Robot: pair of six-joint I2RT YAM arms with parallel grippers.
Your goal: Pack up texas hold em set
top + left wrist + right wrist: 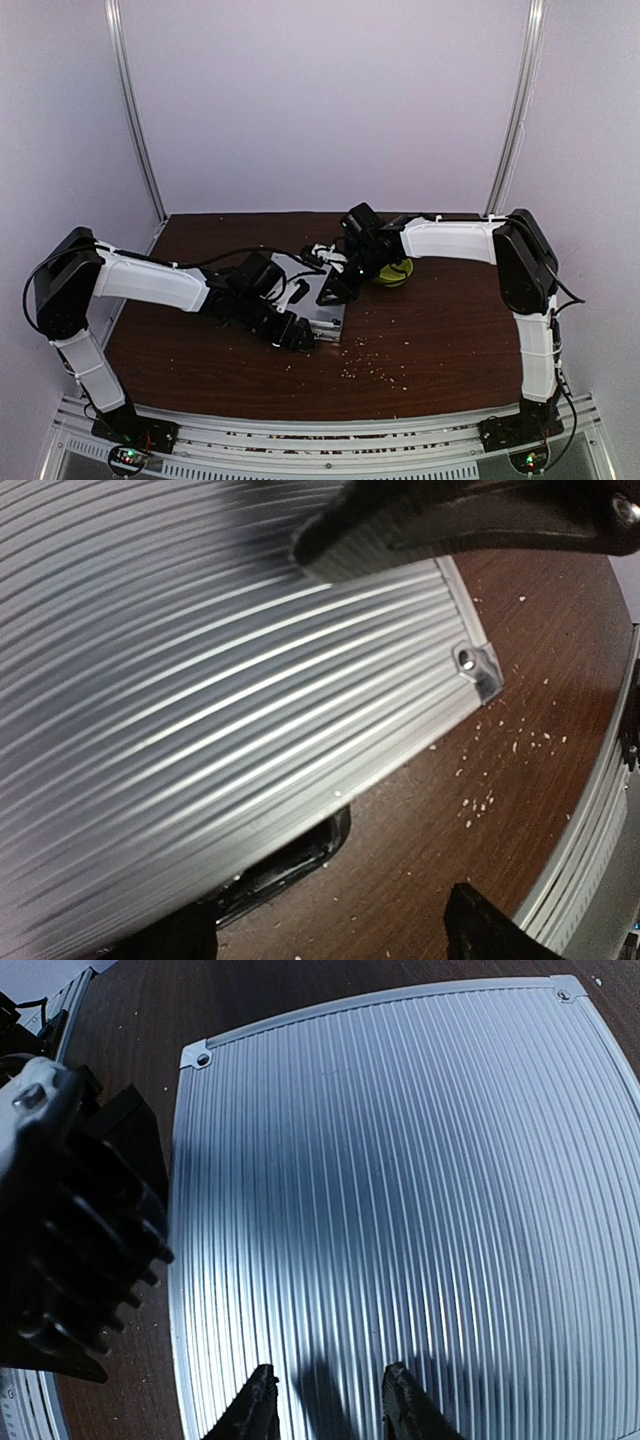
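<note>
the briefcase (328, 312) lies flat on the bench (440, 330), ribbed silver lid up. it sits directly under the right tool (325, 1400) and against the front of the left tool (297, 338).

the right tool's tips are partly spread with only lid showing between them, pinching nothing. they hang over the lid's edge nearest that tool. the left tool is spread wide: one finger reaches over the lid, the other sits out over bare bench, and the case's corner is in the gap but not clamped.

this looks like shutting and securing the lid. to do it well, press straight down with the right tool nearer mid-lid so the case does not skate. use the left tool to brace the edge in front of it. a dark glossy part shows under that edge, but i cannot tell whether it is the handle or the inside.

the long axis seems to run away from the right tool's tips, along the ribs, slightly skewed. loose specks (375, 370) lie beside the left tool, and a yellow-green bowl (398, 272) sits behind the right tool.
</note>
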